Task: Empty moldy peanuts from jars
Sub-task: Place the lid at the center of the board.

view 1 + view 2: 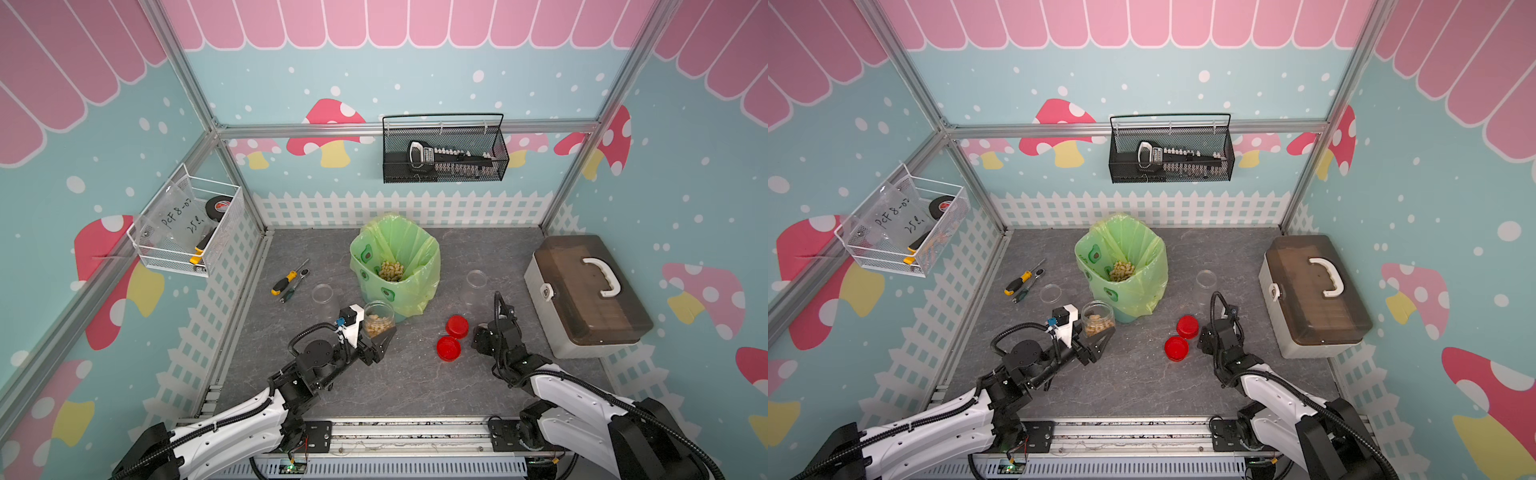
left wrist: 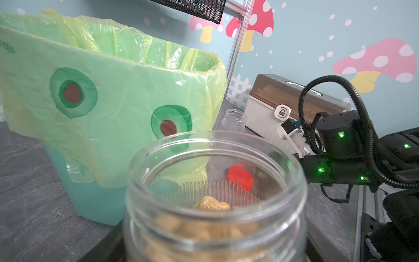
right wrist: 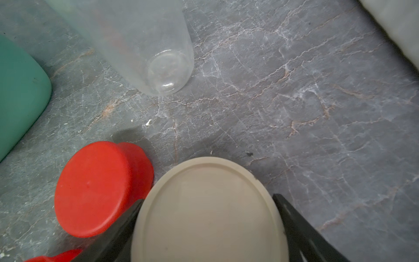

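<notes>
My left gripper point(image 1: 380, 330) is shut on a squat clear jar point(image 1: 378, 318) that has no lid and stands upright, just in front of the bin lined with a green bag point(image 1: 415, 249). Moldy peanuts point(image 2: 210, 203) fill the jar's lower half, and a heap of moldy peanuts point(image 1: 390, 271) lies inside the bin. Two empty taller jars point(image 1: 323, 293) point(image 1: 476, 280) stand on either side of the bin. In the right wrist view my right gripper point(image 3: 207, 199) has its fingers against both sides of a flat beige lid point(image 3: 208, 215), low over the table beside two red lids point(image 1: 457, 326) point(image 1: 448, 348).
A white toolbox with a brown lid point(image 1: 586, 291) stands at the right. A yellow-handled screwdriver point(image 1: 284, 281) and a ratchet lie at the left. A black mesh basket point(image 1: 444, 149) hangs on the back wall and a white wire basket point(image 1: 187, 224) on the left wall.
</notes>
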